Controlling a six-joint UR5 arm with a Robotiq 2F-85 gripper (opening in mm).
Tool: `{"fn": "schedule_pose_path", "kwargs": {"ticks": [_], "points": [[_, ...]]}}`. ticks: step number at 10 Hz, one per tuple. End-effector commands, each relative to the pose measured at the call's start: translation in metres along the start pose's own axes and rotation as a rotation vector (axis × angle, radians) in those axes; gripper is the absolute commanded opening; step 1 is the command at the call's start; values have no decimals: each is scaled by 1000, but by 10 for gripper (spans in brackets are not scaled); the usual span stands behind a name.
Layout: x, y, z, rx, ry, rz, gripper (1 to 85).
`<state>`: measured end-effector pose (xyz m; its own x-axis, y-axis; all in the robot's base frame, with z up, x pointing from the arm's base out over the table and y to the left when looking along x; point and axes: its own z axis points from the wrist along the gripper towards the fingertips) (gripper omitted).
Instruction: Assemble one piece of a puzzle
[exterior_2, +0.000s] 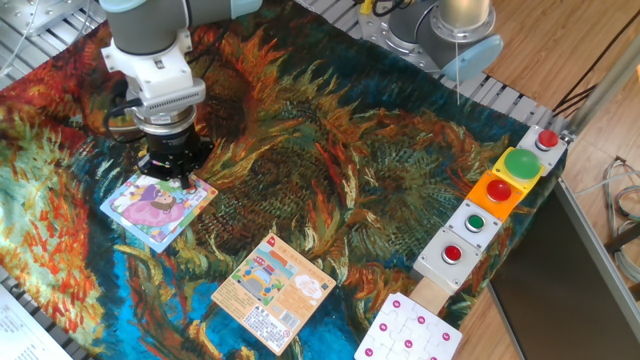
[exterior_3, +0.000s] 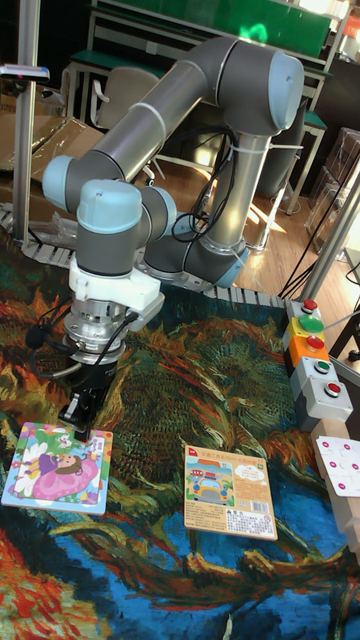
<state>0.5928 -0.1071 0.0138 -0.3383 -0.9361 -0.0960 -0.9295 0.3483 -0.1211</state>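
Note:
The puzzle (exterior_2: 155, 210) (exterior_3: 55, 468) lies flat on the cloth at the left, a pastel square with a pink-purple figure. My gripper (exterior_2: 178, 180) (exterior_3: 80, 420) points straight down at the puzzle's far right corner, its dark fingers drawn together and their tips at the puzzle's surface. The piece is hidden: I cannot make it out under or between the fingertips in either view.
An orange printed card (exterior_2: 272, 292) (exterior_3: 227, 492) lies in front of the puzzle. A white board with pink dots (exterior_2: 408, 332) sits at the front right. A row of button boxes (exterior_2: 495, 195) lines the table's right edge. A second arm's base (exterior_2: 445, 35) stands at the back.

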Motion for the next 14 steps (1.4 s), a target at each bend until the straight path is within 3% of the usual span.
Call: {"fn": "schedule_pose_path", "kwargs": {"ticks": [1, 14], "points": [[0, 0, 1, 5, -15, 6, 13], [2, 3, 5, -1, -20, -21, 13]]}}
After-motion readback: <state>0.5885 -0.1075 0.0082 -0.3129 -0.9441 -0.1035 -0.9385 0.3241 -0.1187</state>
